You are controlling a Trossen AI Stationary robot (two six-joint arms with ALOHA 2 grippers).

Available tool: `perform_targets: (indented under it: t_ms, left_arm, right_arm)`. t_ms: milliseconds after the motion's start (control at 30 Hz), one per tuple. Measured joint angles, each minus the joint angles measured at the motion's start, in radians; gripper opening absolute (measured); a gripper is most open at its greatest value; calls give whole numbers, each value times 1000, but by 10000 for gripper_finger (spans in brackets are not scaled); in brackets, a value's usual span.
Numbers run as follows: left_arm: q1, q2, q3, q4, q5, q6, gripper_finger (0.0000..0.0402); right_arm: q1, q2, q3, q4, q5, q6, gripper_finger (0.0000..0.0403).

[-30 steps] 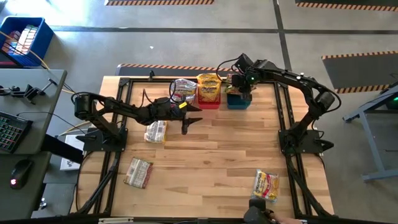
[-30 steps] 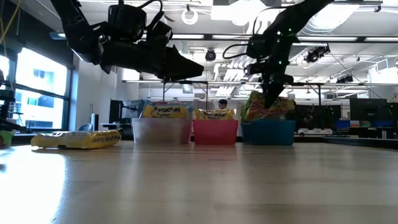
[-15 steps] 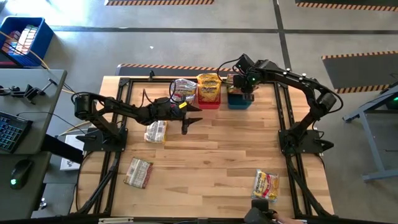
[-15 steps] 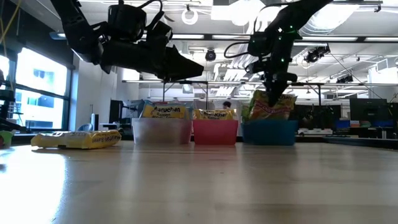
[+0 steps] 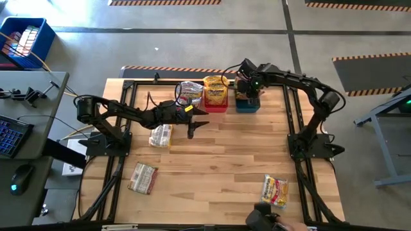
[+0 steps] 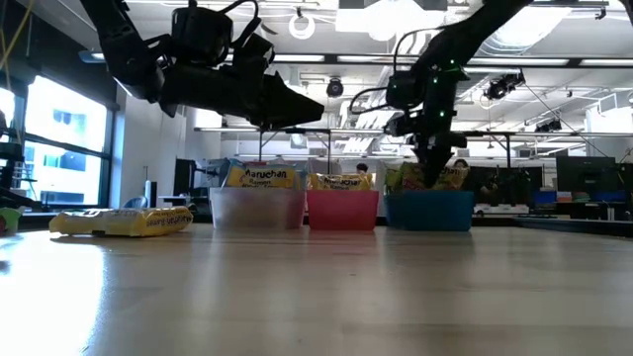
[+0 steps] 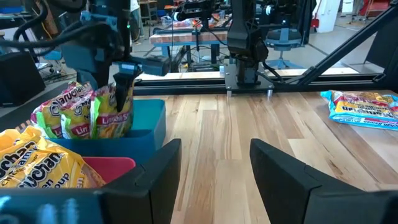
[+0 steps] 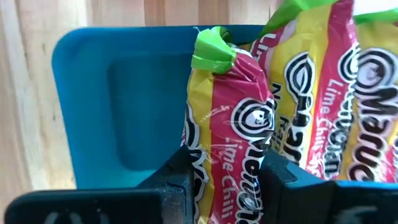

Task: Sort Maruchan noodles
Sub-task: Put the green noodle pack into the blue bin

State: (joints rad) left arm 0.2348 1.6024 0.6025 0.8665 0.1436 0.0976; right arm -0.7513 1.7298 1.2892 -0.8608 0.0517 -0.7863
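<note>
Pale wood table (image 5: 218, 167) from the high view: 3 bins sit in a row at the far edge, clear bin (image 5: 190, 94) on the left, red bin (image 5: 216, 96) in the middle, teal bin (image 5: 246, 102) on the right, w/ packets standing in each. Right gripper (image 5: 249, 90) is directly over the teal bin; left gripper (image 5: 198, 126) hangs above bare table near the middle, just right of a loose yellow packet (image 5: 160, 135). 2 more loose packets lie toward the near edge, 1 at near left (image 5: 142, 178), 1 at near right (image 5: 274, 190). Low view: right gripper (image 6: 431, 158) reaches down into the teal bin (image 6: 427, 210) among the reddish-pink packets (image 6: 447, 178). Left wrist view: left fingers (image 7: 165, 165) spread wide w/ nothing between them. Right wrist view: right fingers (image 8: 186, 177) clamped on a lime-chili packet (image 8: 239, 134), which stands inside the teal bin (image 8: 118, 99) beside others of its kind.
</note>
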Motion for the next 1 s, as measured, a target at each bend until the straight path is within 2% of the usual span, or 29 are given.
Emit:
perform_targets:
  t_ms: [200,467,600,1000]
  left_arm:
    - [0,0,0,0,0,0,184]
    - [-1,0,0,-6,0,-11,184]
    - [-1,0,0,-8,0,-16,184]
    - [-1,0,0,-18,0,-18,184]
  right_arm:
    - [9,31,0,35,32,12,92]
    - [45,31,0,110,131,47,183]
    - [58,24,0,118,134,46,216]
    - [67,-106,0,150,86,113,228]
